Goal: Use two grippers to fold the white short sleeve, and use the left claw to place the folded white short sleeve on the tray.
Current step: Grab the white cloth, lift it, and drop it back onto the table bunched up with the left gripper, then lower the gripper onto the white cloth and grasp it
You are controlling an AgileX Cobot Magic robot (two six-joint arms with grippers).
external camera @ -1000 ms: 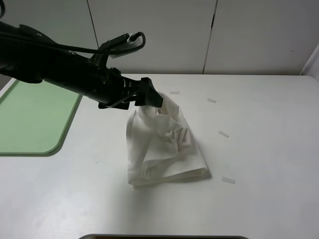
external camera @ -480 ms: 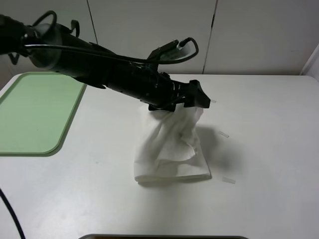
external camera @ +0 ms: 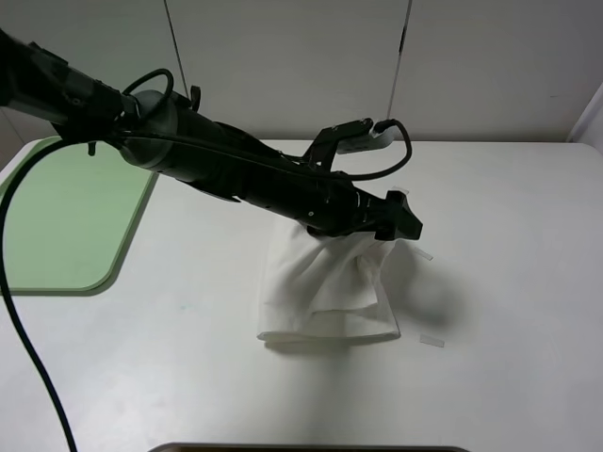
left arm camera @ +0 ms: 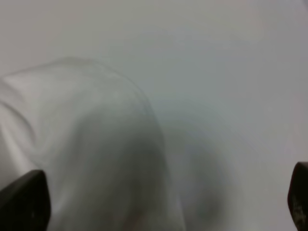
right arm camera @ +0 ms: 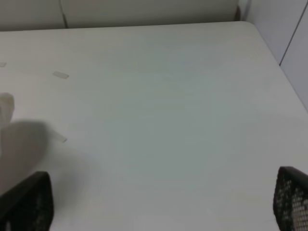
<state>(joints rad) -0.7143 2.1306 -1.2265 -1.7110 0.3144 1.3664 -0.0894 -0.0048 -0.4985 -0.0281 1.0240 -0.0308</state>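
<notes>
The left claw (external camera: 400, 218) reaches from the far left across the middle of the white table (external camera: 509, 282), over the far right corner of the white short sleeve (external camera: 325, 287). The shirt lies in a rumpled, half-folded heap at the table's centre, its near edge flat and its far part bunched up under the arm. In the left wrist view the jaw tips stand wide apart with cloth just beneath them, but I cannot tell whether any fabric is caught. The right gripper (right arm camera: 159, 202) is out of the high view; its own camera shows its jaws spread wide over bare table, holding nothing. The pale green tray (external camera: 66, 226) sits well apart at the far left. The risk I see: with one arm working alone, the fold could slump or drag sideways, and a loose layer may fall open on the way to the tray.
</notes>
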